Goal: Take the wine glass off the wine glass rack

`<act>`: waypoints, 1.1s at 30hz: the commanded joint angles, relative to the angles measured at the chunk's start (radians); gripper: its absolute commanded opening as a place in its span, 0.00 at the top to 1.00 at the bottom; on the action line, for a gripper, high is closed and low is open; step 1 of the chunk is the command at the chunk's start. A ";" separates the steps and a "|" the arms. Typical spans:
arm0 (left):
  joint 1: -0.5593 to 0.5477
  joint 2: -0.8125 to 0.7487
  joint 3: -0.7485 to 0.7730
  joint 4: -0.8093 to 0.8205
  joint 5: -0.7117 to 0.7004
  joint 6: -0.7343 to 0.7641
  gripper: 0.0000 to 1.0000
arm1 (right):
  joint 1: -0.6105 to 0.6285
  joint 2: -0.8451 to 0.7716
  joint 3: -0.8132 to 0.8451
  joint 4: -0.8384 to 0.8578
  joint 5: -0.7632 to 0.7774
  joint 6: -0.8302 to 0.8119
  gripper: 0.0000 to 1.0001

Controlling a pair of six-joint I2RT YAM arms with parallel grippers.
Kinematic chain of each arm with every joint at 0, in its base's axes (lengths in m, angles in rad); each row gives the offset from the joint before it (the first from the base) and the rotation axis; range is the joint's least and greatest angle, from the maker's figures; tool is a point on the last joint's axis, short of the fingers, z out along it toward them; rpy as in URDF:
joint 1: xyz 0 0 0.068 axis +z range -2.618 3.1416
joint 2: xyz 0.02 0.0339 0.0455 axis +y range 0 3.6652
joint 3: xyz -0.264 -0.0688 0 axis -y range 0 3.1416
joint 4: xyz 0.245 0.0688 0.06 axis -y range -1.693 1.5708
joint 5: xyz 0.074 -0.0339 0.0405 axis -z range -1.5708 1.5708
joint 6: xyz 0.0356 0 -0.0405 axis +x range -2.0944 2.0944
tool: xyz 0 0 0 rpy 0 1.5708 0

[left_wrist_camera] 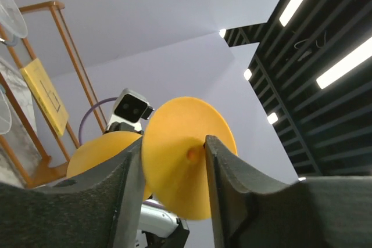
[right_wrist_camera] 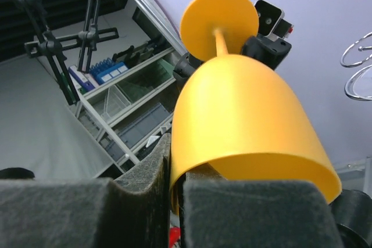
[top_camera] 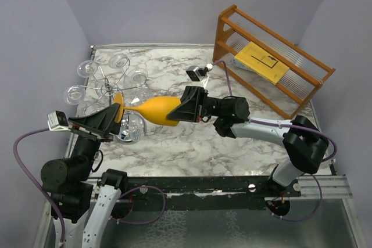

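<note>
Right arm stretches left, right gripper [top_camera: 178, 111] pinching the glass [top_camera: 156, 110] by its rim; left gripper [top_camera: 115, 112] jaws apart flanking its foot; glass horizontal, foot pointing left.

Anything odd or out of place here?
The orange wine glass lies sideways in mid-air beside the wine glass rack. The right gripper pinches its bowl rim, and the left gripper has its fingers either side of the foot. Nothing looks spilled or broken.

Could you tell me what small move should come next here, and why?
Probably the left gripper should back away from the foot of the wine glass: the right gripper is shut on the bowl's rim, the left jaws look parted beside the foot, and the glass looks free of the wine glass rack.
</note>
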 commanded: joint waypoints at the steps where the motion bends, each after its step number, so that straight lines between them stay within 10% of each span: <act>1: -0.004 -0.019 0.054 -0.079 -0.013 0.122 0.47 | 0.003 -0.083 -0.012 0.231 -0.007 -0.137 0.99; 6: -0.005 -0.013 0.133 -0.178 -0.074 0.232 0.18 | -0.004 -0.335 -0.039 -0.344 0.089 -0.514 0.99; 11: -0.031 0.011 0.240 -0.263 -0.163 0.365 0.07 | -0.004 -0.535 0.018 -1.100 0.559 -0.905 0.99; 21: -0.054 0.077 0.421 -0.340 -0.323 0.675 0.05 | -0.005 -0.499 0.299 -2.214 1.050 -0.856 0.99; 33: -0.056 0.102 0.432 -0.384 -0.332 0.754 0.06 | -0.082 -0.184 0.633 -2.564 1.062 -0.969 0.99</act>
